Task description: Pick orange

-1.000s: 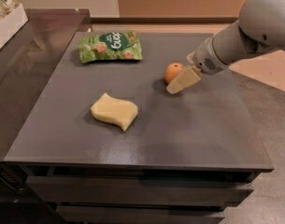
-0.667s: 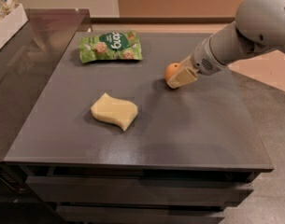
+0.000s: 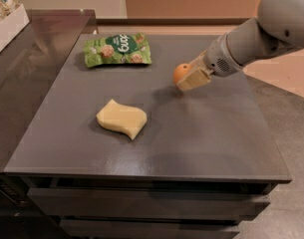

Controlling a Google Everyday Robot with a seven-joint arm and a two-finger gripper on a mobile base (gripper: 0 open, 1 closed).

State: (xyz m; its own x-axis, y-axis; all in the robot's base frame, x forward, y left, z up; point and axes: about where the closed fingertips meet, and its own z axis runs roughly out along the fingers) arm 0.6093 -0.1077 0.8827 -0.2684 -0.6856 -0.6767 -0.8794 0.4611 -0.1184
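The orange [image 3: 181,72] is a small round fruit at the far right of the dark grey table [image 3: 191,133]. My gripper [image 3: 185,81] comes in from the right on a grey arm [image 3: 251,39]. Its pale fingers [image 3: 195,78] are closed around the orange's right side. The orange sits just above the tabletop, with a shadow under it. The side of the orange facing the arm is hidden behind the fingers.
A pale yellow wavy sponge [image 3: 122,118] lies left of centre. A green snack bag [image 3: 118,49] lies at the far left of the table. A darker counter [image 3: 27,68] adjoins on the left, with a white box [image 3: 7,19] at its far end.
My gripper has moved left onto the orange and its fingers have closed around it. The orange has shifted slightly up and left. The sponge and bag have not moved.
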